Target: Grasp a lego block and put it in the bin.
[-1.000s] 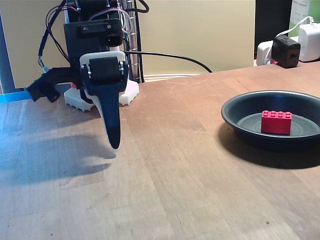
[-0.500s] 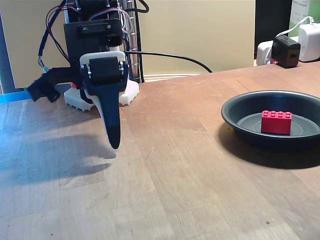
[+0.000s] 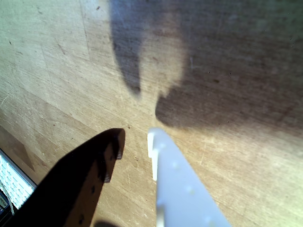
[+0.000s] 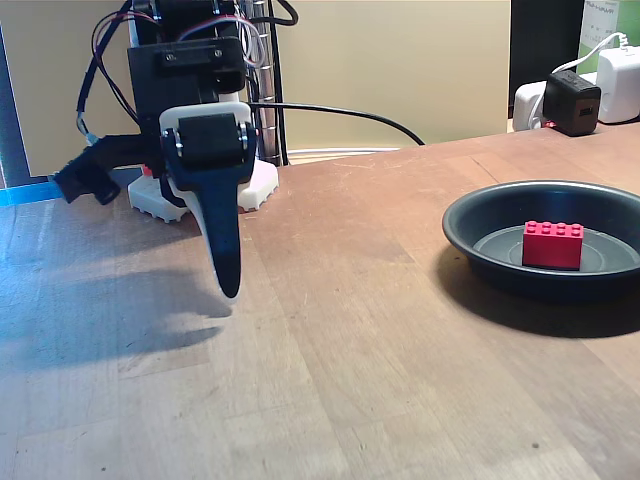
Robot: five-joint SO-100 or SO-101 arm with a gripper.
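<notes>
Lego block [image 4: 552, 244] lies inside the bin [image 4: 470, 228]; end effector [image 3: 135, 139] hangs empty, jaws narrowly apart, low over bare desk [image 4: 380, 330], well apart; risk: a careless sweep toward the bin could knock it.

Black arm [image 4: 185, 70] on white ribbed base [image 4: 255, 188]; red, black and white cables; gripper [image 3: 135, 142] with one black finger, one white, both dotted with small holes.
</notes>
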